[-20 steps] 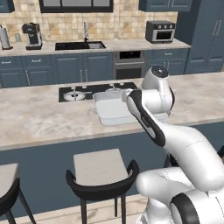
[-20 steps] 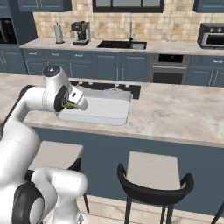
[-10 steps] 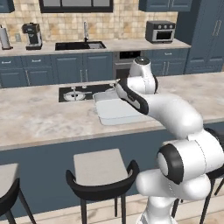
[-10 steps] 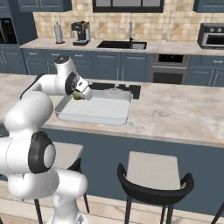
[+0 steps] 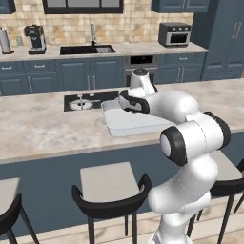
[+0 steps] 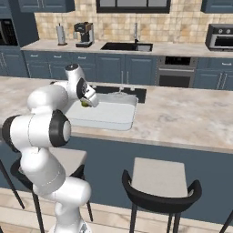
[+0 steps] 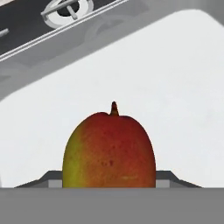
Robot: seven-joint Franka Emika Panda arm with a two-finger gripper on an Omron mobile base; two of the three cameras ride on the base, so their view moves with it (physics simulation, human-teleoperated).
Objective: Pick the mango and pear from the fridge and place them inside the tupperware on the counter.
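Counter (image 5: 43,128): long beige speckled stone top on a dark blue base, a black cooktop (image 5: 86,101) set into it. At least three dark-framed stools with pale seats (image 5: 108,183) stand against its near side; the floor is pale wood.

Tupperware (image 5: 136,125): wide, shallow, white, sitting on the counter just beside the cooktop, its far edge touching the cooktop's near edge.

Arm reaches over the counter with the end effector (image 6: 86,103) hanging over the tupperware's left end. It is clenched on the mango (image 7: 109,152). In the hand view the fruit shows red-orange with a green-yellow patch on one side, stem nub pointing toward the top of the picture, white tupperware floor behind it and a cooktop burner (image 7: 65,8) beyond the rim. In the right base view a small yellow-green bit of fruit shows at the fingertips. Cannot tell whether the mango touches the floor of the tupperware.

Back wall: tan tile, dark blue cabinets, sink (image 5: 87,49) with faucet, coffee maker (image 5: 35,39), toaster oven (image 5: 174,34), built-in oven (image 6: 174,72).
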